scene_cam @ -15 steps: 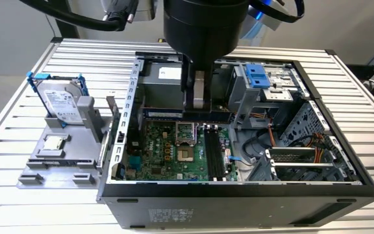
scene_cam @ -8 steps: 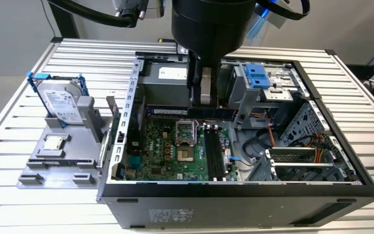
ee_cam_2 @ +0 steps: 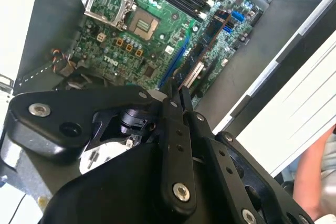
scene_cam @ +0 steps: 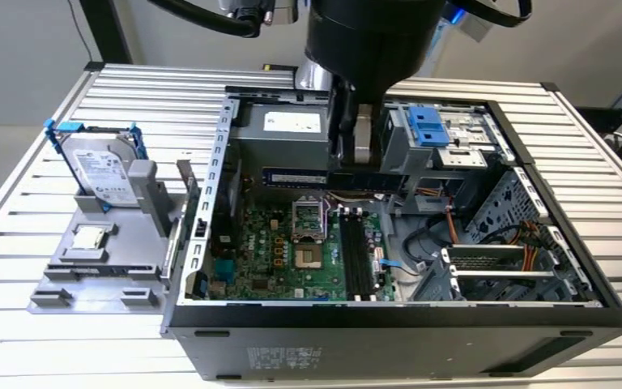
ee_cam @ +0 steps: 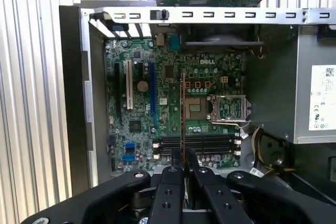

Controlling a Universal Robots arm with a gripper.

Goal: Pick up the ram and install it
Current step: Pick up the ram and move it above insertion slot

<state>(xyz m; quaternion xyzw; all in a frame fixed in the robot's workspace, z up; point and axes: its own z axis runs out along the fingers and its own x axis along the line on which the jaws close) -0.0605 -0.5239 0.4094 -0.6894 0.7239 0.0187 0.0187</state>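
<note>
My gripper (scene_cam: 352, 166) hangs over the open computer case and is shut on the ram (scene_cam: 289, 177), a dark blue-green stick held level above the motherboard (scene_cam: 257, 259). In the first wrist view the ram (ee_cam: 182, 108) shows edge-on as a thin line running out from the gripper (ee_cam: 186, 165). It hangs crosswise above the black slots (ee_cam: 199, 142), clear of them. These long black slots (scene_cam: 356, 255) lie beside the processor socket (scene_cam: 308, 235). In the second wrist view the gripper (ee_cam_2: 177, 95) has its fingers pressed close together above the board.
A silver hard drive in a blue frame (scene_cam: 104, 166) stands on a grey fixture at the exterior view's left. The power supply (scene_cam: 289, 121) and a blue drive-bay clip (scene_cam: 430, 126) flank the arm. Cables (scene_cam: 440, 235) lie right of the slots. A person's arm (ee_cam_2: 315, 177) shows beside the case.
</note>
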